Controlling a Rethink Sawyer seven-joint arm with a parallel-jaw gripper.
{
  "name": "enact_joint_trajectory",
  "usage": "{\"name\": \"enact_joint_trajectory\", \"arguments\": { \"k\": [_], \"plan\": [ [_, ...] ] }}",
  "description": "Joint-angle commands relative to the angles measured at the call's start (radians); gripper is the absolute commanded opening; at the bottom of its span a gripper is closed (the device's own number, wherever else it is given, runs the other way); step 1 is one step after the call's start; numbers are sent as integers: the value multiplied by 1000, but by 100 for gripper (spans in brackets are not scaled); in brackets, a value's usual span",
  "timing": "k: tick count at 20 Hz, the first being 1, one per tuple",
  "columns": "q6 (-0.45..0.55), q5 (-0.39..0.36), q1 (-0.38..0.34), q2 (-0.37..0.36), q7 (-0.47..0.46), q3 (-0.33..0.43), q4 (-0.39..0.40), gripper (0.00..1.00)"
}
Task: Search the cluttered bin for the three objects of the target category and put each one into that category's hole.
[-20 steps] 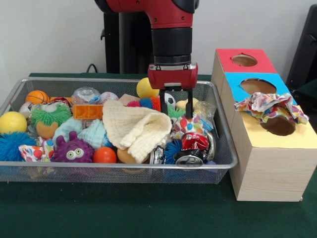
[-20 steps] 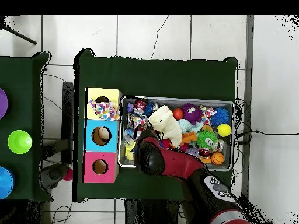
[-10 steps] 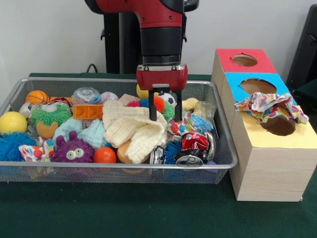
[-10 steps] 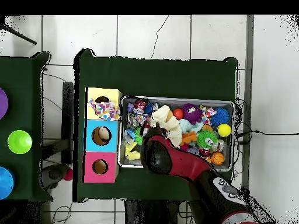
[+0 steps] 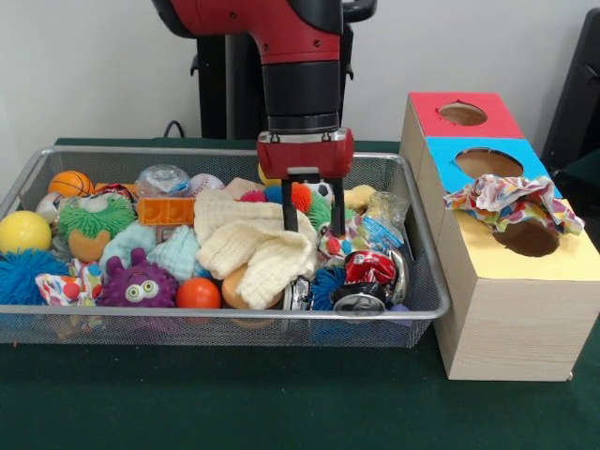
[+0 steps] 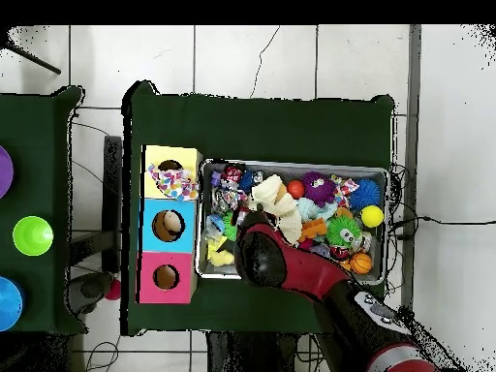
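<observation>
The gripper (image 5: 309, 220) stands open and empty, jaws hemmed between the cream cloth (image 5: 258, 246) and a printed cloth piece (image 5: 361, 234). That piece is white with bright print.

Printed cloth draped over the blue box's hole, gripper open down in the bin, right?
Not quite: the printed cloth is draped at the yellow-topped box's hole, not the blue one's, per the front view. The gripper is open, down in the bin.

One printed cloth piece (image 5: 512, 202) lies crumpled over the yellow-topped box's hole (image 5: 531, 237), another (image 5: 67, 286) in the wire-mesh bin (image 5: 427, 281)
</observation>
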Motion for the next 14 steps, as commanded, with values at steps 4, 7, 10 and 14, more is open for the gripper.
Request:
{"name": "enact_joint_trajectory", "arguments": {
  "k": [4, 7, 10, 14],
  "plan": [
    [-19, 113, -44, 84, 332, 171, 14, 100],
    [-17, 127, -48, 86, 328, 182, 22, 100],
    [-26, 140, -50, 89, 327, 188, 27, 100],
    [-45, 144, -56, 94, 333, 195, 34, 100]
  ]
}}
